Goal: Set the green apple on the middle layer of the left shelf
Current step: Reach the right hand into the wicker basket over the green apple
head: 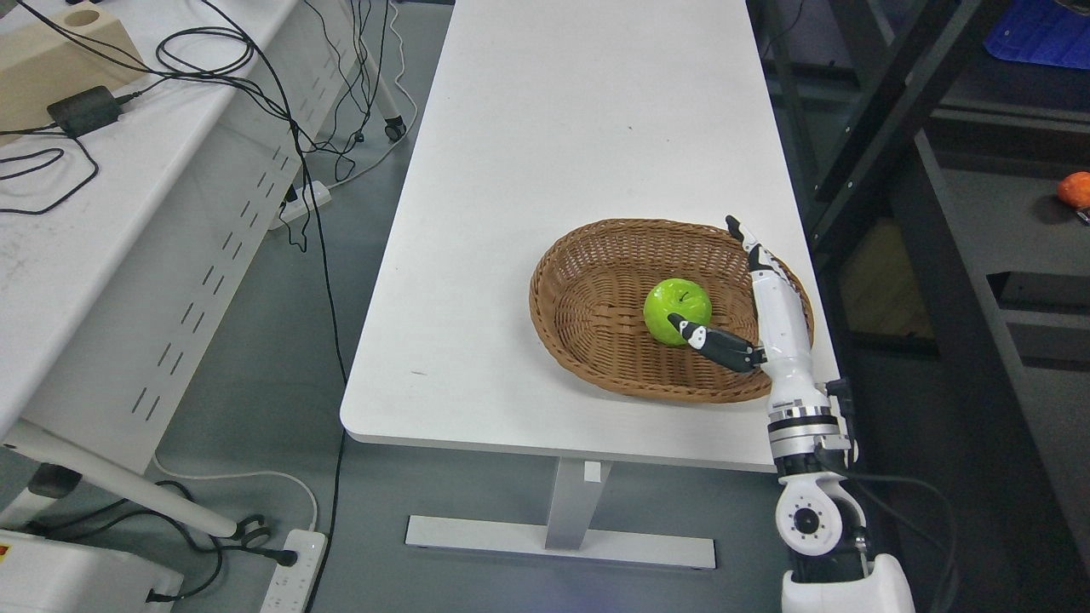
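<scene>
You have the apple (677,312) lying in the basket (588,289) on the table (528,213). Right hand (771,298) is spread beside it, thumb at its near side, nothing gripped. Judged rigid, glossy, likely slippery: wrap its widest girth. The basket rim crowds your fingers; dark shelving (903,111) stands right

Green apple (677,312): glossy, smooth skin with highlights. Basket (596,298): woven brown wicker, coarse ribbed texture. Table (545,170): smooth matt white top with white painted metal leg. Right hand (771,298): glossy white plastic shell, black finger segments, metal ring at the wrist. Shelf frame (886,111): matt black metal. Floor (255,375): grey, faint sheen.
</scene>
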Robot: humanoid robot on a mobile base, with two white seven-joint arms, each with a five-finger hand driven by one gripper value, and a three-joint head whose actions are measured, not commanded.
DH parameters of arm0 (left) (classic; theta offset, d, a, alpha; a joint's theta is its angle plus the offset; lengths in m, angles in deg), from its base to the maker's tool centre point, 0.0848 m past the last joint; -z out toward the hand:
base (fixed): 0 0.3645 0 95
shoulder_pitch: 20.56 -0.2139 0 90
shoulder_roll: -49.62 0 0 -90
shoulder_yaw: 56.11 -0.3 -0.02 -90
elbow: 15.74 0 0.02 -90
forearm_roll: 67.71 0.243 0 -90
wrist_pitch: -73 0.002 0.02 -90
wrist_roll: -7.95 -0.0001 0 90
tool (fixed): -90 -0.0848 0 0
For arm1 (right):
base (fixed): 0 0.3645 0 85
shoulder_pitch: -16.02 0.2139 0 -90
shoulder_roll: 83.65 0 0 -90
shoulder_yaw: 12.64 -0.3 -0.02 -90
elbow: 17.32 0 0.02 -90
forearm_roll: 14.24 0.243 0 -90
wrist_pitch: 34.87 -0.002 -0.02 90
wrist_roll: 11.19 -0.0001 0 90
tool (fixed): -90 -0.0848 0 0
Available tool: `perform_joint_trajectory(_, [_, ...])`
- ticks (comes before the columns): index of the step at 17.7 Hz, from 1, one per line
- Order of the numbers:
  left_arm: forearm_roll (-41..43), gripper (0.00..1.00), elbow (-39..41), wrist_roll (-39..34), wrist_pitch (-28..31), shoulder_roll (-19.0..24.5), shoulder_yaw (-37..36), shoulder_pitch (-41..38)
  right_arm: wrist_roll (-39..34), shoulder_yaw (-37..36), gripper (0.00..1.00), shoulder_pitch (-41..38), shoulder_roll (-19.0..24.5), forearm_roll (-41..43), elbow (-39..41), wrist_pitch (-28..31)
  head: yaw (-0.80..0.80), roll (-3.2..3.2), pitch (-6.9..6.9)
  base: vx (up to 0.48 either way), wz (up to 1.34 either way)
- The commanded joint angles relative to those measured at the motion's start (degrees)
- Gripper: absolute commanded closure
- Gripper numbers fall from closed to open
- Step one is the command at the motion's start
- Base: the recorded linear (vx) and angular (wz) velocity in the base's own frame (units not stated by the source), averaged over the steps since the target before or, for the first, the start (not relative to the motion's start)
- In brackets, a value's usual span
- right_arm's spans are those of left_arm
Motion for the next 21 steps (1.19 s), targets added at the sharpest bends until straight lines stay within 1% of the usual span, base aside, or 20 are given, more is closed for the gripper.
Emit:
perform_joint_trajectory(1, [-0.06, 0.0, 0.0, 0.04, -0.01, 1.0, 0.0, 1.23, -1.65, 2.2, 0.05, 3.79, -1.87, -2.73, -0.55, -0.43, 0.0, 0.0, 0.0, 0.046, 0.0])
perform_joint_trajectory(5, [0.03, 0.0, 0.0, 0.04, -0.01, 1.0, 0.0, 1.23, -3.67, 3.95, 0.05, 7.13, -3.19, -6.25, -3.71, -0.17, 0.0, 0.0, 0.0, 0.042, 0.0])
perform_joint_trajectory(8, [0.03, 0.0, 0.0, 0.04, -0.01, 1.0, 0.0, 1.23, -6.39, 7.9, 0.05, 7.93, -5.47, -7.56, -5.73, -0.43, 0.0, 0.0, 0.0, 0.036, 0.0])
perform_joint_trajectory(12, [0.03, 0.0, 0.0, 0.04, -0.01, 1.0, 0.0, 1.23, -6.75, 10.55, 0.05, 9.42, -6.18, -10.46, -9.25, -0.52, 0.0, 0.0, 0.0, 0.029, 0.0])
perform_joint_trajectory(15, [0.03, 0.0, 0.0, 0.04, -0.01, 1.0, 0.0, 1.23, -6.84, 10.99, 0.05, 11.09, -6.7, -10.91, -11.88, -0.61, 0.0, 0.0, 0.0, 0.015, 0.0])
perform_joint_trajectory(19, [0.03, 0.0, 0.0, 0.04, -0.01, 1.0, 0.0, 1.23, -9.56, 12.57, 0.05, 13.9, -7.14, -10.91, -17.07, -0.52, 0.0, 0.0, 0.0, 0.004, 0.0])
perform_joint_trajectory(21, [0.03, 0.0, 0.0, 0.04, -0.01, 1.0, 0.0, 1.23, -9.65, 12.75, 0.05, 14.08, -7.49, -10.91, -17.95, -0.61, 0.0, 0.0, 0.0, 0.0, 0.0])
